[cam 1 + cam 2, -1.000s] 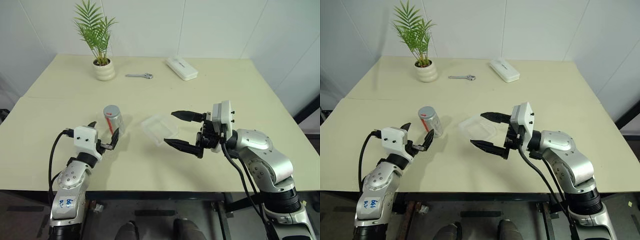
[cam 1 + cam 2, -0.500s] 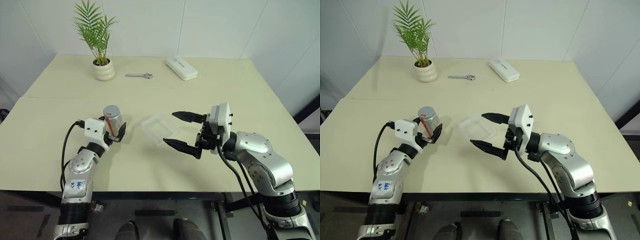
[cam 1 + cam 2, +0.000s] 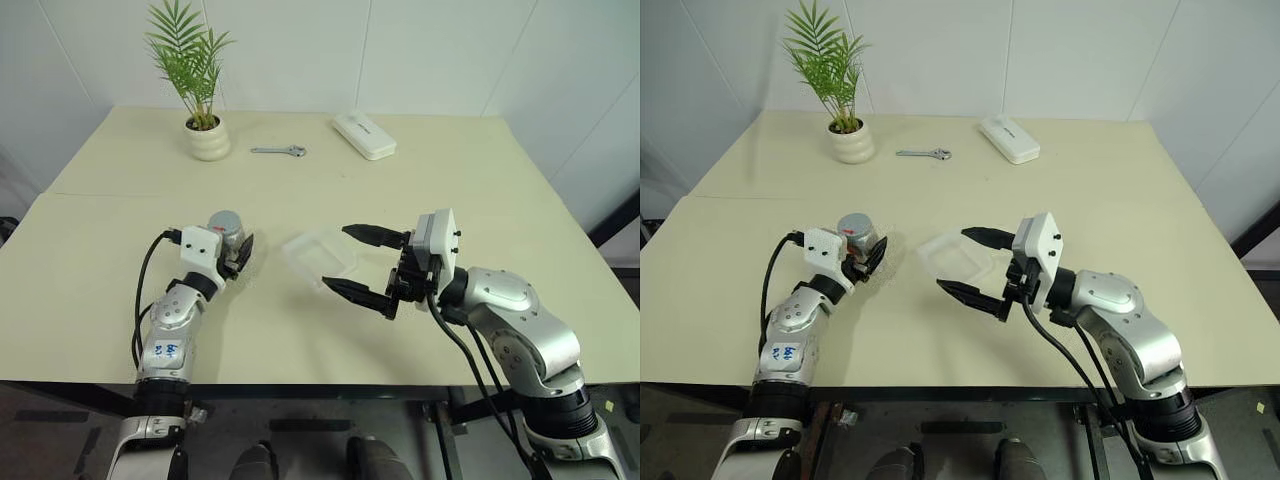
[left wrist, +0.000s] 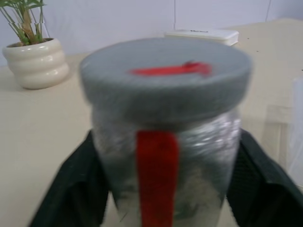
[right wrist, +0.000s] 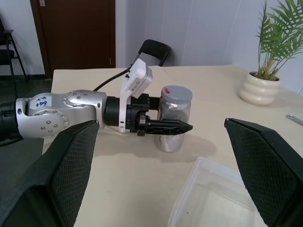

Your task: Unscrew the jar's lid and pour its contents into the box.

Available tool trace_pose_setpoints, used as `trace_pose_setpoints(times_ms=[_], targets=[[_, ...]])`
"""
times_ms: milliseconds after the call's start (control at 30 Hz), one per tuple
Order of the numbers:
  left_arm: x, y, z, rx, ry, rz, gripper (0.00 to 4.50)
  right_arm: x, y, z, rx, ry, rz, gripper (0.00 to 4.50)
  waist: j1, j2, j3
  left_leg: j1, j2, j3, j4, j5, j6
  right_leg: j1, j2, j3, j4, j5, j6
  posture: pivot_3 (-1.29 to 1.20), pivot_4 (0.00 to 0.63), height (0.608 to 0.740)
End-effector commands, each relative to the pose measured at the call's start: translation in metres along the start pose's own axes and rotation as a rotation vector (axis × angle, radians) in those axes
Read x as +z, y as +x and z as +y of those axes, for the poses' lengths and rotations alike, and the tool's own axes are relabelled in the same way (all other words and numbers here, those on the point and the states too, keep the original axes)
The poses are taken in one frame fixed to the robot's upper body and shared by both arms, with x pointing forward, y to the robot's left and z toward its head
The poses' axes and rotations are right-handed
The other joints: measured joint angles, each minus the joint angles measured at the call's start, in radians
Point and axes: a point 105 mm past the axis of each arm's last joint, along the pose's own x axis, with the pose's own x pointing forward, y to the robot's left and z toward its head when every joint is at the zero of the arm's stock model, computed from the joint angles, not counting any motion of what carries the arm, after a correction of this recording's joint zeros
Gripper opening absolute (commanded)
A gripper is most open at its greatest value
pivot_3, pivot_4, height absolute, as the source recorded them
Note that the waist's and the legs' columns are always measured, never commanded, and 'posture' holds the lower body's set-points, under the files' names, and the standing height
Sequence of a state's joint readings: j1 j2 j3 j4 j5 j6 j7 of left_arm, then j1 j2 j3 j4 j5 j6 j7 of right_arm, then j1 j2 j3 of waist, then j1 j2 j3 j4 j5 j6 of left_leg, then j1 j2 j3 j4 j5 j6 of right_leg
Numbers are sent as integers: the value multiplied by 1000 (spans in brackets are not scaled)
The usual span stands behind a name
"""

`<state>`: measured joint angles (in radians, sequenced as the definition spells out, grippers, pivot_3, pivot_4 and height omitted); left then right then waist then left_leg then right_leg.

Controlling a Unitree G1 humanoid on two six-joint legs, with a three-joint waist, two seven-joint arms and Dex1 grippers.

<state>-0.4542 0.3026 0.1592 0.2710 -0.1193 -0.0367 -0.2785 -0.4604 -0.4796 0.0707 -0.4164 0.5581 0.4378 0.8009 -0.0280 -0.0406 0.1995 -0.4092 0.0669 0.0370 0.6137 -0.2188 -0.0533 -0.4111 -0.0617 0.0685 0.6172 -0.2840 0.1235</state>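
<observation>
The jar (image 3: 228,236) stands upright on the table, a silvery translucent cylinder with a red strip down its side (image 4: 157,179). Its grey lid (image 4: 165,78), marked with red, sits on top. My left gripper (image 3: 236,250) is shut on the jar, one black finger (image 4: 78,189) pressed against each side. I cannot make out the contents through the jar's wall. The clear box (image 3: 308,250) lies to the right of the jar. My right gripper (image 3: 336,258) hovers open well above the table by the box's right side, pointing left toward the jar (image 5: 174,118).
At the back of the table stand a potted plant in a white pot (image 3: 208,140), a small wrench (image 3: 280,151) and a white oblong case (image 3: 364,135). The table's front edge (image 3: 300,378) runs under both arms.
My left gripper has moved forward to the jar and its fingers have closed from wide open onto the jar's sides. The right gripper has stayed in place, still open.
</observation>
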Motion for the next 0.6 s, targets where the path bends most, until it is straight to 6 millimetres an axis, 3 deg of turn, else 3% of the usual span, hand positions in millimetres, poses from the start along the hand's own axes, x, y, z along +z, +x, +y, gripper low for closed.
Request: trace_pose_setpoints(times_ms=[33,167,267,333,400,500,600], targets=[[10,3,-2,-11,6,-37,2084,12,-1,3,-7,-46,-37,4500,0,0,0,0,0,0,0,0,0,0,0,0,0,0,0,0,150,740],[17,4,-5,-20,0,-75,1929,12,-1,2,-17,-43,-41,4500,0,0,0,0,0,0,0,0,0,0,0,0,0,0,0,0,150,740],[76,8,-15,-137,21,-243,1929,40,8,-9,-77,19,-171,4500,-1,-1,0,-1,0,0,0,0,0,-1,0,0,0,0,0,0,150,740],[100,6,-28,-281,-3,-282,1929,49,15,-15,-98,21,-169,4500,-3,-1,1,-4,0,0,0,0,0,-4,0,0,2,0,1,0,150,740],[105,2,-36,-375,-48,-266,1929,50,19,-17,-109,32,-142,4500,-1,0,0,-7,0,0,1,2,-1,-7,0,0,3,1,1,0,150,740],[109,-3,-47,-494,14,-233,1929,52,26,-18,-112,75,-122,4500,0,1,0,-3,0,0,-1,0,-1,-3,0,-1,1,-1,-1,0,150,740],[114,-17,-76,-753,-11,-161,1929,49,51,-8,-61,61,-44,4500,-7,1,0,-5,0,0,-1,-1,0,-5,0,0,1,-2,-1,0,150,740]])
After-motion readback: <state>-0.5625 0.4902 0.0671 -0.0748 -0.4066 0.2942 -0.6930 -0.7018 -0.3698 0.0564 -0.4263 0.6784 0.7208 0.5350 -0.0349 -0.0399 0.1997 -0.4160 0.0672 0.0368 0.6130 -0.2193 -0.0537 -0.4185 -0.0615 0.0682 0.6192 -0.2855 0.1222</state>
